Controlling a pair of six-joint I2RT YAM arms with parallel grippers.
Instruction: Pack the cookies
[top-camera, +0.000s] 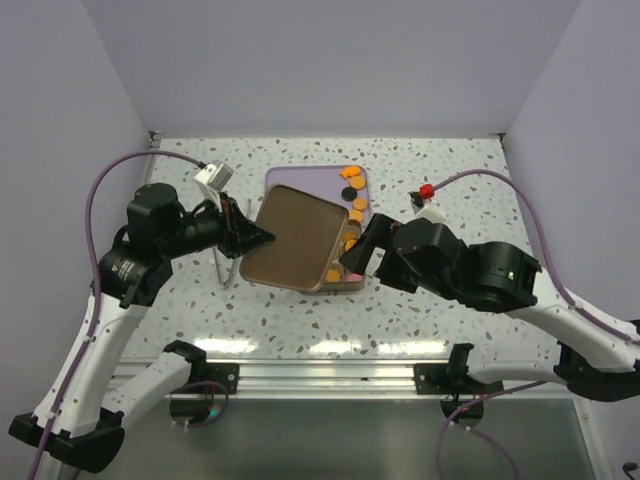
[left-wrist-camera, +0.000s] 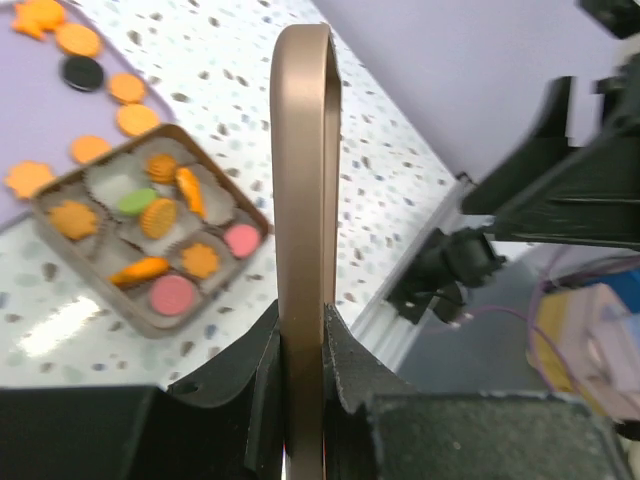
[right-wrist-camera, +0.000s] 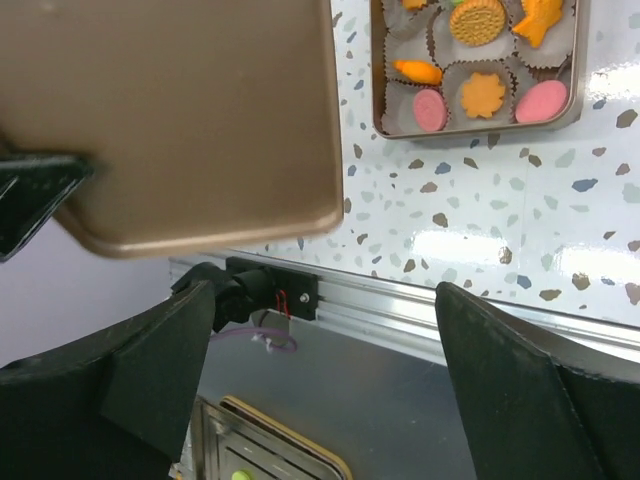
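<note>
Left pincer (left-wrist-camera: 300, 352): clamped on one edge of the bronze lid (left-wrist-camera: 305, 200), fingers pressing both faces.
Lid: held tilted in the air. From the top view it hides the left part of the tin (top-camera: 350, 284).
Right pincer (right-wrist-camera: 325, 305): fingers spread wide with nothing between them, hovering just beside the tin's right side.
Tin: square metal tray on the speckled table (top-camera: 450, 170), lined with white paper cups (left-wrist-camera: 112, 185).
Tin contents: cookies (left-wrist-camera: 158, 216) sit in the cups, mostly orange, with two pink and one green. Some are round, some flower- or star-shaped. One cup shows only white paper.
Purple mat (top-camera: 305, 182): lies behind the tin and carries loose cookies (top-camera: 352, 185), orange plus one black.
</note>
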